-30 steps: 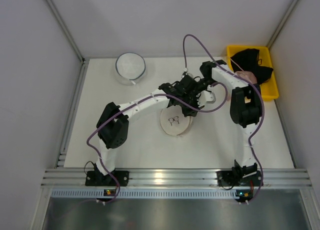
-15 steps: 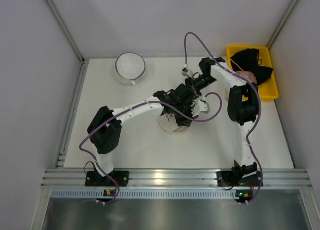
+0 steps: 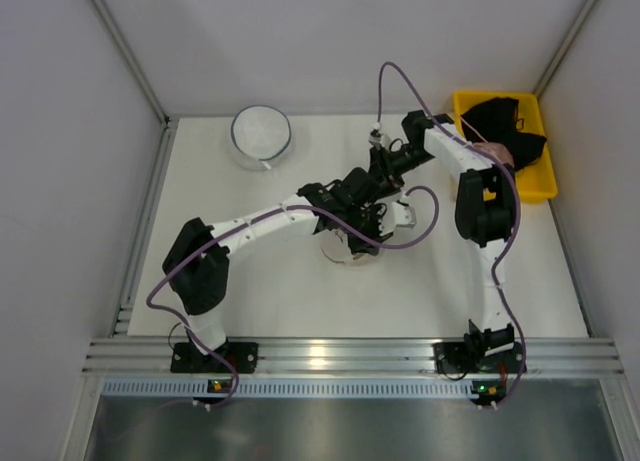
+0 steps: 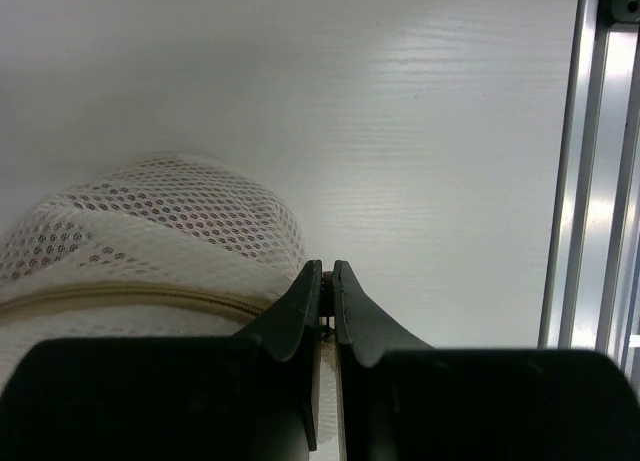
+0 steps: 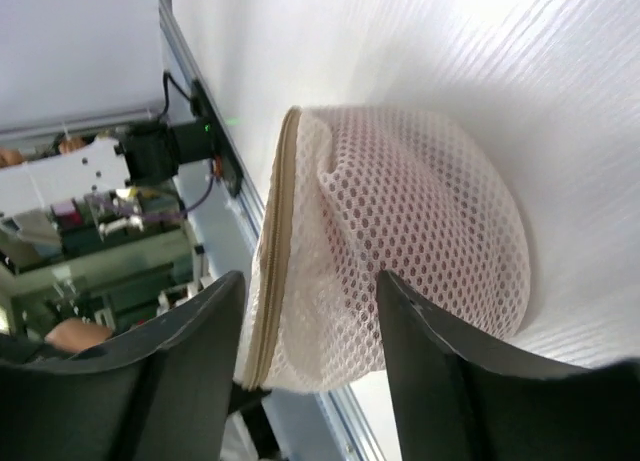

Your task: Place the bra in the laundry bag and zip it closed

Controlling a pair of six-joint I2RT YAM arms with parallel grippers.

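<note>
Since a second ago the left arm has drawn back a little over the laundry bag [image 4: 170, 231] on the counter [image 4: 420, 111]. The left gripper [image 4: 327, 269] is clenched at the zipper [image 4: 130, 296], likely to drag it shut. The right gripper [image 5: 310, 281] stands spread around the bag's edge, probably to steady it. The bra [image 4: 180, 216] shows faintly red through the mesh, inside.

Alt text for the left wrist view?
The left gripper is shut at the zipper of the white mesh laundry bag, which lies on a white table. An aluminium rail runs down the right edge.
</note>
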